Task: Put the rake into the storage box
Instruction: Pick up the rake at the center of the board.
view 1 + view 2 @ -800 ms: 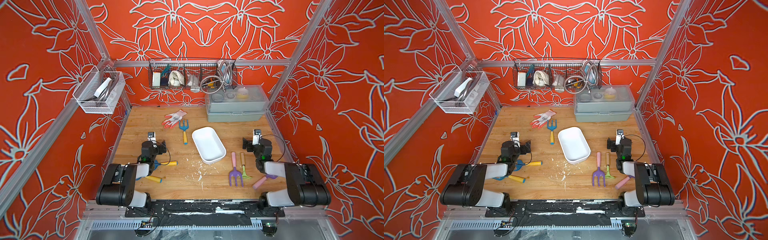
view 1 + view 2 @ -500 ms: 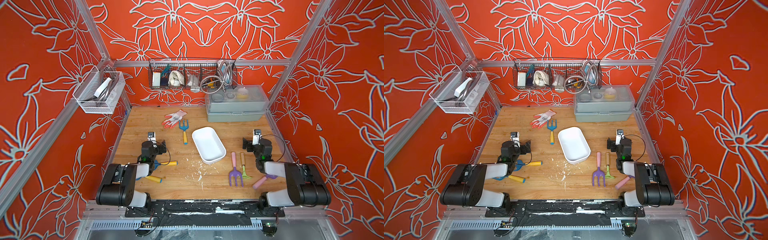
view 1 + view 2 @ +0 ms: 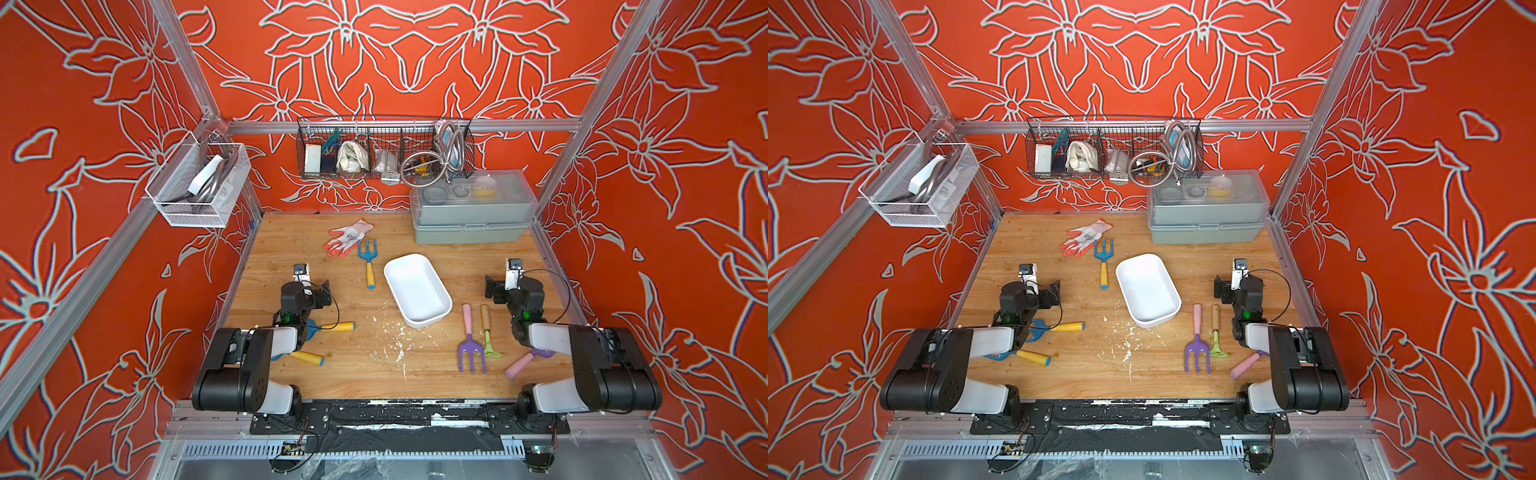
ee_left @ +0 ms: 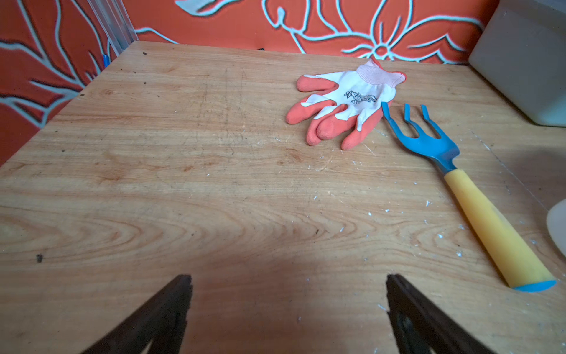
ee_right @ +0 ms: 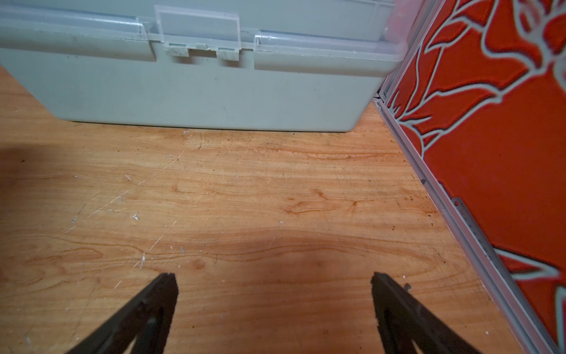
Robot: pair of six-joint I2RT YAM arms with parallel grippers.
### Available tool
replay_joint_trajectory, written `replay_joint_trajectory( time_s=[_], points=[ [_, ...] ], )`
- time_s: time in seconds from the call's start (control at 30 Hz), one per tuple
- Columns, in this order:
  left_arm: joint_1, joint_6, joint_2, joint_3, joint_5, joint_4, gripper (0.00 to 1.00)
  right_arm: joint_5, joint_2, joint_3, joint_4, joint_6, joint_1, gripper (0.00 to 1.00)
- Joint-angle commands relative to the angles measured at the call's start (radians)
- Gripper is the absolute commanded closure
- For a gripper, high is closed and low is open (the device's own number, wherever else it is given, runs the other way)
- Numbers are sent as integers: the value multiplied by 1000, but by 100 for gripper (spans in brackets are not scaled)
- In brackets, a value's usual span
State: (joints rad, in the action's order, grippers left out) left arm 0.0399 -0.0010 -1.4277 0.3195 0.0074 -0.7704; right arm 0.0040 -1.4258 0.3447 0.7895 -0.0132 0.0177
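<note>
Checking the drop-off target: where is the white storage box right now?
In both top views the storage box sits mid-table, empty, between the blue fork and the purple fork.

Bare tabletop [image 3: 286,249] rings the storage box [image 3: 417,291]; grey case [image 3: 465,235] behind.

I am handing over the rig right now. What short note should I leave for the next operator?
Left gripper: open, empty, over bare table.
Right gripper: open, empty, facing the grey case.
Storage box: mid-table, empty.
Green rake: on the table beside the purple fork, to the robot's right of the box, outside it.
Done: nothing yet.
Left: grasp the rake, lay it in the box.
</note>
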Motion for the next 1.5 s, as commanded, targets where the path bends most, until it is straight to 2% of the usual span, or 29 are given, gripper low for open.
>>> replay_joint_trajectory(
  time_s=[0.0, 0.13, 0.23, 0.27, 0.33, 0.37, 0.43, 0.53, 0.63, 0.77, 0.8, 0.93, 1.1, 1.2, 1.27, 1.3, 1.37, 1.47],
  points=[
    [6, -8, 22, -5, 25, 8, 0, 17, 12, -13, -12, -7, 3, 0],
    [8, -12, 22, -4, 15, 11, 0, 17, 16, -16, -10, -7, 3, 0],
    [6, -47, 59, 30, -70, 94, 0, 20, 18, -18, -6, -6, 3, 0],
    [7, -74, 84, 69, -138, 185, 0, 46, 28, -10, -9, 9, 3, 0],
    [6, -172, 108, 200, -289, 483, 0, 123, 94, 47, -177, 41, 3, 0],
    [8, -208, 99, 273, -325, 621, 0, 170, 122, 91, -283, 60, 2, 0],
    [7, -232, 73, 389, -291, 816, 0, 189, 165, 156, -442, 74, 1, 0],
    [7, -324, 52, 511, -258, 1024, 0, 162, 265, 174, -543, 141, 1, 0],
    [7, -403, 72, 586, -190, 1158, 0, 236, 384, 207, -720, 369, 1, 0],
    [6, -457, 172, 568, 7, 1134, 0, 303, 463, 284, -1047, 669, -6, 0],
    [6, -480, 204, 562, 39, 1131, 0, 286, 476, 293, -1101, 712, -7, 0],
    [8, -615, 301, 517, 156, 1110, 0, 167, 550, 299, -1163, 746, -10, 2],
    [6, -727, 369, 484, 304, 1136, 1, -26, 521, 405, -1312, 725, -8, 23],
    [1, -797, 418, 450, 372, 1177, 17, -176, 439, 493, -1436, 690, -3, 29],
    [-12, -846, 469, 418, 390, 1222, 19, -299, 358, 556, -1524, 642, -3, 35],
    [-21, -865, 496, 397, 402, 1239, 21, -359, 315, 592, -1578, 607, 0, 41],
    [-48, -904, 547, 358, 399, 1284, 23, -400, 270, 628, -1650, 574, 23, 48],
    [-110, -941, 619, 312, 413, 1332, 27, -422, 290, 627, -1690, 553, 75, 49]
  ],
)
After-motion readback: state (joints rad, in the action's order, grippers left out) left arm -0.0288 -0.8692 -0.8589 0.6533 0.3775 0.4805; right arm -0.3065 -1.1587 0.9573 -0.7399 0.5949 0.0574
